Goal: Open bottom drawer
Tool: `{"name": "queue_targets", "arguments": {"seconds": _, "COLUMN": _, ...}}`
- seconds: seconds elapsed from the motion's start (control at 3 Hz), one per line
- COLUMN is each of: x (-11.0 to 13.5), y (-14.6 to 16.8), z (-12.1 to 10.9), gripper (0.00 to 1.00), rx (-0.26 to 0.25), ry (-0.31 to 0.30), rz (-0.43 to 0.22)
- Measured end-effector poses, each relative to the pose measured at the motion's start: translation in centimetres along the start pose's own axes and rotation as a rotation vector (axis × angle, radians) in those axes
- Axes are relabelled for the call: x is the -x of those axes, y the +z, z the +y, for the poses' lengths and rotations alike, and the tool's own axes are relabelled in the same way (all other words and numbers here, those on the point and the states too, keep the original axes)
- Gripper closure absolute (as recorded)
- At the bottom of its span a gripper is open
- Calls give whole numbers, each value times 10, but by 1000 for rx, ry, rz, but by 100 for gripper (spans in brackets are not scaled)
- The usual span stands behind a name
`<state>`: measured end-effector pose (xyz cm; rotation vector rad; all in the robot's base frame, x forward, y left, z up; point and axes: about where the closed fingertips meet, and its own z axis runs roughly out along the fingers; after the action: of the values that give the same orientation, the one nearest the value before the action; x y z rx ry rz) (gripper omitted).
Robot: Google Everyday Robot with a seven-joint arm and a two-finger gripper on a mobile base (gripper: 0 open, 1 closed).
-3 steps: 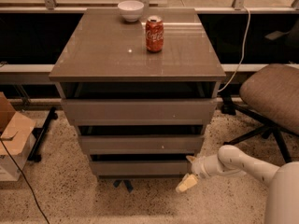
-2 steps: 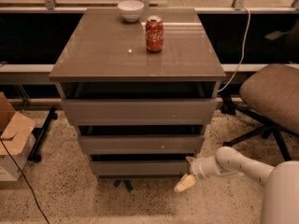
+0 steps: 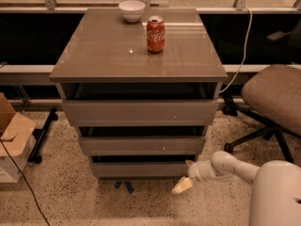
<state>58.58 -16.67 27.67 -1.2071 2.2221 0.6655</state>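
Note:
The bottom drawer is the lowest and narrowest of three grey-brown glossy fronts in the cabinet, with a plain front. It sits a little forward, with a dark gap above it. My gripper hangs at the end of the white arm coming in from the lower right. It is at the drawer front's right end, low near the floor. One pale finger points down and left below the drawer's corner.
A red cola can and a white bowl stand on the cabinet top. An office chair is at the right, a cardboard box at the left, and blue tape on the floor under the cabinet.
The gripper has shifted slightly left, closer to the bottom drawer's right end. The drawers look the same.

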Motion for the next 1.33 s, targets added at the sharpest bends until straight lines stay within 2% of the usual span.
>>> {"name": "queue_targets", "arguments": {"seconds": 0.67, "x": 0, "y": 22, "z": -17, "gripper": 0, "rx": -26, "ry": -19, "rz": 9}}
{"name": "queue_targets", "arguments": {"seconds": 1.33, "x": 3, "y": 54, "z": -36, "gripper": 0, "rx": 18, "ry": -7, "rz": -15}}
